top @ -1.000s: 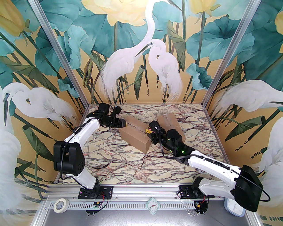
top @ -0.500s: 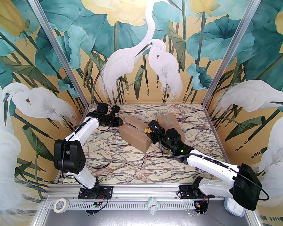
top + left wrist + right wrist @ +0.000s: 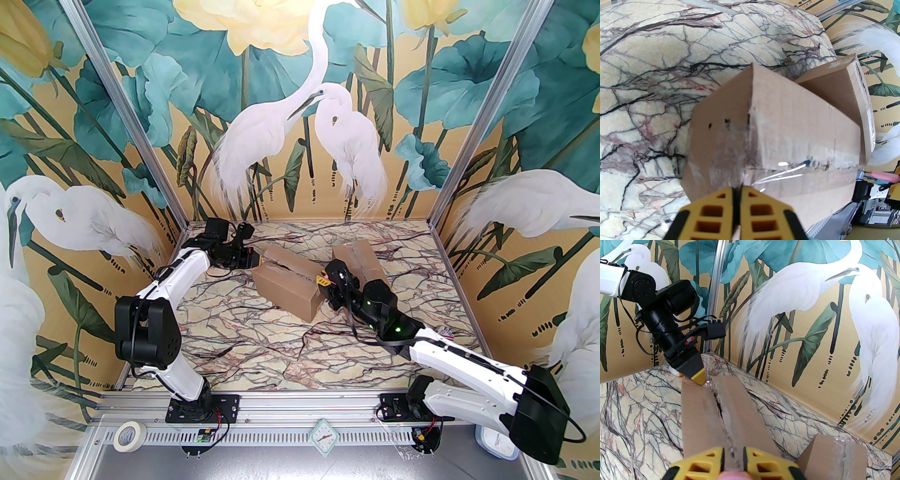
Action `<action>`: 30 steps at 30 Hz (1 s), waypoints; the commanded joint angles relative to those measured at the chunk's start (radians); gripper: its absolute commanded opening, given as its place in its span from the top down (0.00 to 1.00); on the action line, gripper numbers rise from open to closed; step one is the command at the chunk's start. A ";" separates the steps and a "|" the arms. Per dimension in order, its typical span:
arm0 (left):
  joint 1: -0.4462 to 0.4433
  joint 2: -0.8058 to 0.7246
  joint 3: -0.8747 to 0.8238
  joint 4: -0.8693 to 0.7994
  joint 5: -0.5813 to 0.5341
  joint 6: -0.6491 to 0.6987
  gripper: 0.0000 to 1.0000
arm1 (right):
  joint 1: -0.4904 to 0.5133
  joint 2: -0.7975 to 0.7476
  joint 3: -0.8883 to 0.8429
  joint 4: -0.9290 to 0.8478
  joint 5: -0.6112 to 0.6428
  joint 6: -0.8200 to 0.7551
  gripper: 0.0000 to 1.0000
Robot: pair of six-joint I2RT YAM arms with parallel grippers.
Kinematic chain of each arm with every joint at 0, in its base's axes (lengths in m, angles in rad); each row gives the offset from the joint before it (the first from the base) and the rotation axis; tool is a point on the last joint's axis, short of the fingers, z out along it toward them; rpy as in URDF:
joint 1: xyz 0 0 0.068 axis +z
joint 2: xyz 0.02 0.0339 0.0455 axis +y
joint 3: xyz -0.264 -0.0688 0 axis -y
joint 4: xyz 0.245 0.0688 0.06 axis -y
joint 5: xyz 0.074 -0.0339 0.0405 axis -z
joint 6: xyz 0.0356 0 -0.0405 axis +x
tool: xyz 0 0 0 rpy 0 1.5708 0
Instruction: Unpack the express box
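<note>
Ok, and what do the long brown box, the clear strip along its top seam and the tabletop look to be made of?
Long brown box: cardboard by the look, matte, with creased edges and punctures.
Clear strip along its seam: glossy plastic tape, given glare streaks and wrinkles.
Marble-patterned tabletop: dark veins on cream; its pebbly texture suggests a printed mat rather than stone, but uncertain.

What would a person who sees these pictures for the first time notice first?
The painted white egrets and teal leaves on the walls catch the eye first. Next, on the marbled table, a long taped cardboard box lies between the grippers: the left gripper shut at its far-left end, the right gripper at its other end. A second box sits just behind.
</note>
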 commanded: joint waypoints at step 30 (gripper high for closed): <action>-0.064 0.020 0.024 -0.094 -0.101 0.076 1.00 | -0.078 0.172 0.161 0.088 -0.183 -0.077 1.00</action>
